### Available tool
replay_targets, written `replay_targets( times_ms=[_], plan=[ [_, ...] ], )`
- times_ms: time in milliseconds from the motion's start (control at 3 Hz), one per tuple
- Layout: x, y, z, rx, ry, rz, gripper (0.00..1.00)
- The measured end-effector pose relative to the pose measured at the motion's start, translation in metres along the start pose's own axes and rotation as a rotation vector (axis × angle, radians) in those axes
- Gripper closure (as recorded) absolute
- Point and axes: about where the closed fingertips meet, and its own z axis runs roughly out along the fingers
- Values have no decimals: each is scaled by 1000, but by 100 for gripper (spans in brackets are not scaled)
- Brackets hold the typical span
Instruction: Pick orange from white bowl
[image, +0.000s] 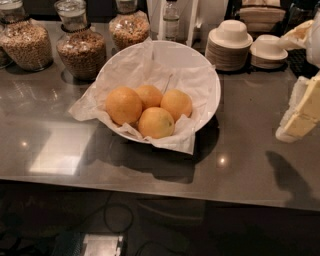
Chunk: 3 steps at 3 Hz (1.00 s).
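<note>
Grey polished counter (240, 150) ahead, jars (80, 47) and stacked plates (227, 50) along the back, and the white bowl (212, 82) sits mid-counter, paper-lined, with four oranges; the biggest orange (123, 105) is on the left of the pile, touching its neighbours. My gripper (304, 111) hangs at the right edge, well apart from the bowl, and it's open. I'd call this the approach: next I swing left over the rim and drop onto that orange, clear of the paper.
</note>
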Motion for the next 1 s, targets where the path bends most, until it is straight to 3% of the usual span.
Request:
replay_targets(
  times_ms=[333, 667, 1000],
  plan=[
    [-24, -18, -19, 0, -213, -108, 0],
    [-93, -20, -55, -19, -469, -308, 0],
    [-175, 0, -92, -37, -686, -419, 0]
  ],
)
